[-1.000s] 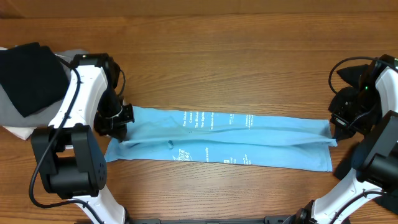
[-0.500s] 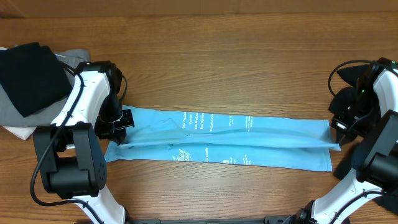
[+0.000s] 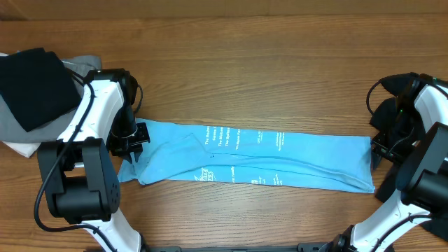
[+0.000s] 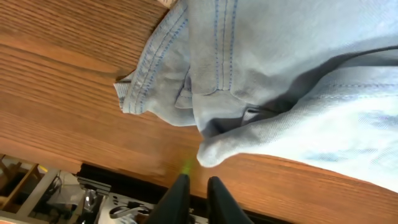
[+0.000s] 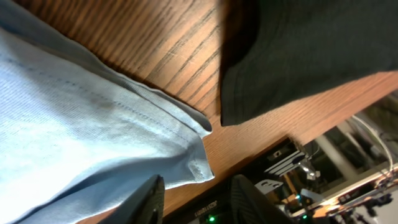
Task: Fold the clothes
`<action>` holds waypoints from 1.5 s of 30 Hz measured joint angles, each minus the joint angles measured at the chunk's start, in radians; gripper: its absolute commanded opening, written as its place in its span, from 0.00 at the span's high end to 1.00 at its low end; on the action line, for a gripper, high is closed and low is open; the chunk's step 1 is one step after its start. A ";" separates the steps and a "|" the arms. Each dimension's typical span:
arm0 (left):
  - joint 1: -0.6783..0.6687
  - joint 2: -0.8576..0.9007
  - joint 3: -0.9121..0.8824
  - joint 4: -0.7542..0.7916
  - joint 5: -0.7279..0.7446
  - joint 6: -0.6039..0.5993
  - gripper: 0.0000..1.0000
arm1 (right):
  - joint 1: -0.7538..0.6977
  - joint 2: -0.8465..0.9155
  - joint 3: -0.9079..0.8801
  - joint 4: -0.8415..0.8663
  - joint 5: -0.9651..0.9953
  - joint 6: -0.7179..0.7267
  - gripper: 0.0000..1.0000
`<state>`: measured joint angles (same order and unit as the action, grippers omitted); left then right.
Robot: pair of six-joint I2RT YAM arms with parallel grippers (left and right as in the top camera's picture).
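The light sky-blue T-shirt point(image 3: 280, 157) lies as a long folded strip across the table, white lettering up. My left gripper point(image 3: 133, 152) is at its left end. In the left wrist view its fingers point(image 4: 196, 190) are close together with nothing between them, just off the bunched hem of the shirt point(image 4: 298, 74). My right gripper point(image 3: 376, 150) is at the shirt's right end. Its fingers point(image 5: 199, 193) are wide apart and empty, with the shirt's corner point(image 5: 74, 124) lying flat beside them.
A black garment point(image 3: 31, 77) lies on grey point(image 3: 14, 126) and white point(image 3: 21, 148) ones at the far left. A dark garment point(image 3: 392, 105) lies by the right arm and also shows in the right wrist view point(image 5: 311, 50). The front table edge is close.
The raised fold along the shirt's middle has dropped and the strip lies flatter. The right end has been let go and spread toward the front. The left gripper has moved slightly toward the front.
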<state>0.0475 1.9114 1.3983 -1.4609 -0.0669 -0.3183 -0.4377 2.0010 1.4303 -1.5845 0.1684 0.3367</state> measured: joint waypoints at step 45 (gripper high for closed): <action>0.000 0.000 0.108 0.029 0.016 0.003 0.74 | 0.000 -0.012 -0.056 0.217 -0.300 -0.217 0.96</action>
<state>0.0479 1.9114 1.5059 -1.4319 -0.0509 -0.3153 -0.4377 1.9892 1.3743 -1.3674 -0.1318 0.1196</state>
